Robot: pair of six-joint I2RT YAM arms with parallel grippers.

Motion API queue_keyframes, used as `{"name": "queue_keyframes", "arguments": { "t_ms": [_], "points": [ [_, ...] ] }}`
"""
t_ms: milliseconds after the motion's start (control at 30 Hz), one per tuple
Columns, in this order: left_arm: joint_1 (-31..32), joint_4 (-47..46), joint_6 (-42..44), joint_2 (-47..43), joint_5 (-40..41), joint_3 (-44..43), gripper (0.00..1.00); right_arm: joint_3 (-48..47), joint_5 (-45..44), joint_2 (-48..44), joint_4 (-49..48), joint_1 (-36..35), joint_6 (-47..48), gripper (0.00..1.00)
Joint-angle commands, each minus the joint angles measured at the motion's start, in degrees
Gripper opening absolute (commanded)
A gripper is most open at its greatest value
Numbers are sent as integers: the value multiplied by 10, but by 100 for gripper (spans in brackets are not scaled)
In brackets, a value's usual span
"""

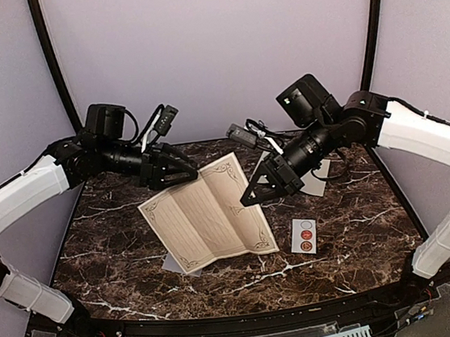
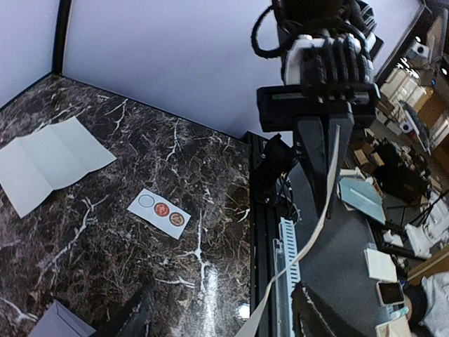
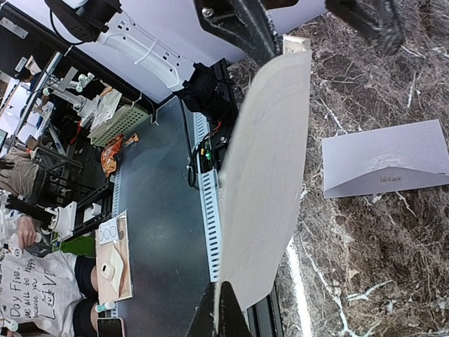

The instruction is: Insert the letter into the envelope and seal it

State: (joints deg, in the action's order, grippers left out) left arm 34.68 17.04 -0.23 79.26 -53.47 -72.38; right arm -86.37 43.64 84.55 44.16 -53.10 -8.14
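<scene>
The letter (image 1: 206,215), a cream sheet with an ornate border, hangs above the dark marble table (image 1: 105,255) between both grippers. My right gripper (image 1: 253,196) is shut on its right edge, and the sheet shows as a narrow upright band in the right wrist view (image 3: 270,175). My left gripper (image 1: 185,173) sits at the sheet's top edge with jaws wide apart. The paper's edge (image 2: 319,210) runs between them without being pinched. The grey-lavender envelope (image 3: 386,158) lies flat on the table with its flap folded over. In the top view only its corner (image 1: 173,265) shows from under the letter.
A small white sticker strip (image 1: 303,235) with round seals lies right of the letter; it also shows in the left wrist view (image 2: 160,210). A pale creased sheet (image 1: 317,181) lies at the back right behind my right gripper. The table's front rail (image 1: 226,319) is near.
</scene>
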Motion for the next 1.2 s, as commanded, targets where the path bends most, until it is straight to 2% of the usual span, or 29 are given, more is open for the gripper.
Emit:
{"name": "queue_keyframes", "arguments": {
  "t_ms": [0,33,100,233,400,500,600,667,700,800,833,900,1067,1167],
  "points": [
    [2,40,19,6,-65,-19,59,-17,-15,-7,5,-5,6,0],
    [2,45,21,6,-69,-18,52,-17,-21,-7,5,-5,5,0],
    [3,57,25,6,-69,-17,47,-18,-28,-6,5,-5,5,0],
    [3,73,31,2,-63,-10,39,-24,-31,-3,2,-5,3,0],
    [3,87,35,-3,-56,-4,33,-26,-39,-3,3,-5,1,0],
    [3,92,36,-6,-53,-2,21,-28,-40,-3,3,-5,0,0],
    [3,95,39,-8,-52,-1,4,-28,-47,-4,1,-5,-3,0],
    [3,93,37,-13,-39,2,0,-26,-58,-6,-5,-4,-7,0],
    [3,83,34,-21,-35,4,0,-25,-65,-10,-12,-3,-11,9],
    [3,46,8,-43,-18,27,0,-4,-79,-35,-52,11,-30,60],
    [3,27,-3,-56,-16,36,0,9,-81,-48,-77,22,-42,70],
    [3,1,-30,-70,-14,47,0,48,-69,-81,-170,57,-87,81],
    [3,-13,-46,-86,-20,50,0,180,-38,-164,-431,126,-207,98],
    [3,-8,-49,-87,-27,46,0,184,-75,-156,-419,130,-193,99]
  ]
}}
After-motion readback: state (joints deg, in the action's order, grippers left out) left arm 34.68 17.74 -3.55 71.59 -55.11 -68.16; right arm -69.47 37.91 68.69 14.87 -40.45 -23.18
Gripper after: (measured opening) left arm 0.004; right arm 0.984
